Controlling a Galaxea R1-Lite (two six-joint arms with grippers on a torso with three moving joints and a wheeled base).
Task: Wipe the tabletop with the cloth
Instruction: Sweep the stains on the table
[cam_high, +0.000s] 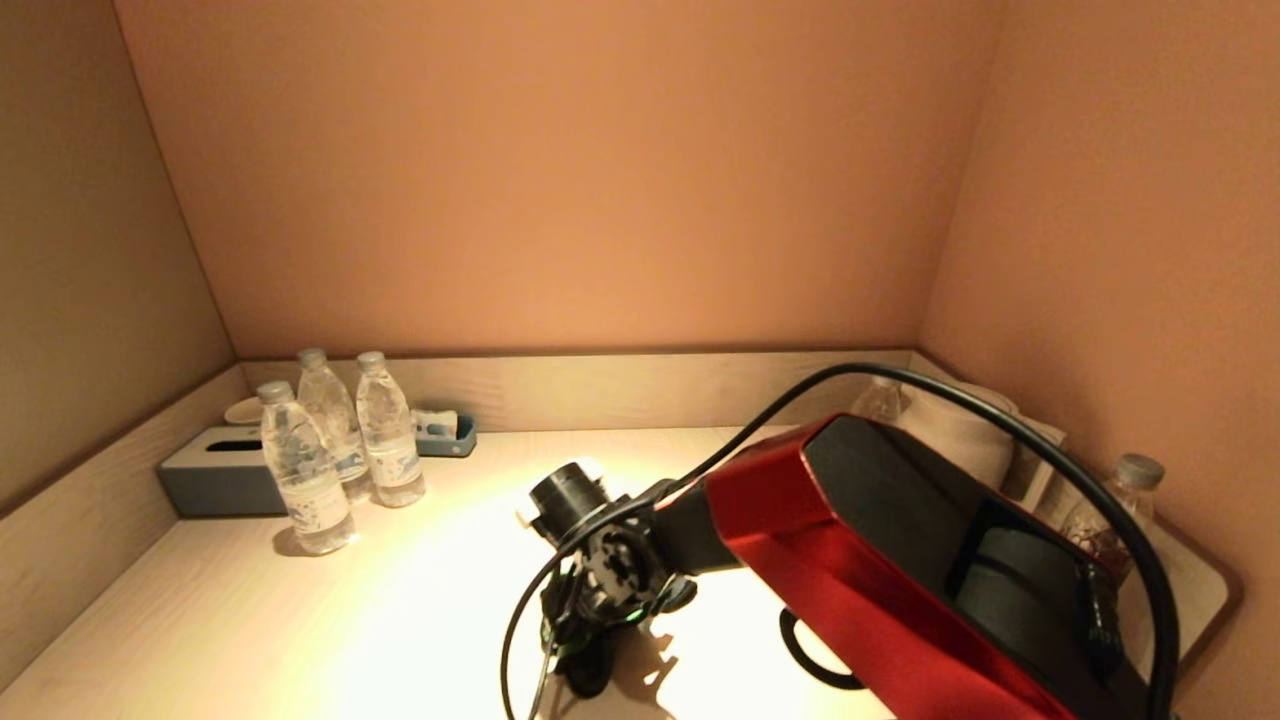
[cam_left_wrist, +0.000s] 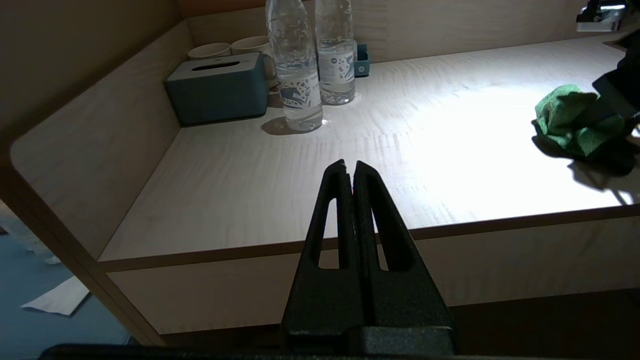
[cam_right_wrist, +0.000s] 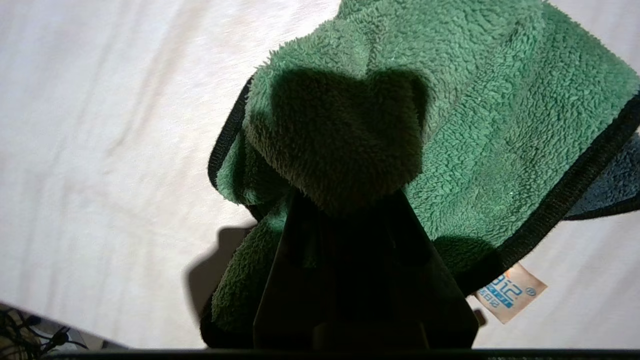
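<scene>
A fluffy green cloth (cam_right_wrist: 475, 125) with black trim and a white label lies bunched on the pale wooden tabletop (cam_high: 400, 620) near its front middle. My right gripper (cam_right_wrist: 350, 210) points down at the table and is shut on a fold of the cloth, its tips buried in the pile. In the head view the right gripper (cam_high: 585, 665) sits under the red arm, which hides most of the cloth. The cloth also shows in the left wrist view (cam_left_wrist: 570, 125). My left gripper (cam_left_wrist: 350, 167) is shut and empty, parked off the table's front edge at the left.
Three water bottles (cam_high: 330, 460), a blue tissue box (cam_high: 215, 470), cups (cam_left_wrist: 210, 50) and a small blue tray (cam_high: 445, 435) stand at the back left. A white kettle (cam_high: 960, 430) and more bottles (cam_high: 1120, 510) stand on a tray at the right. Walls enclose three sides.
</scene>
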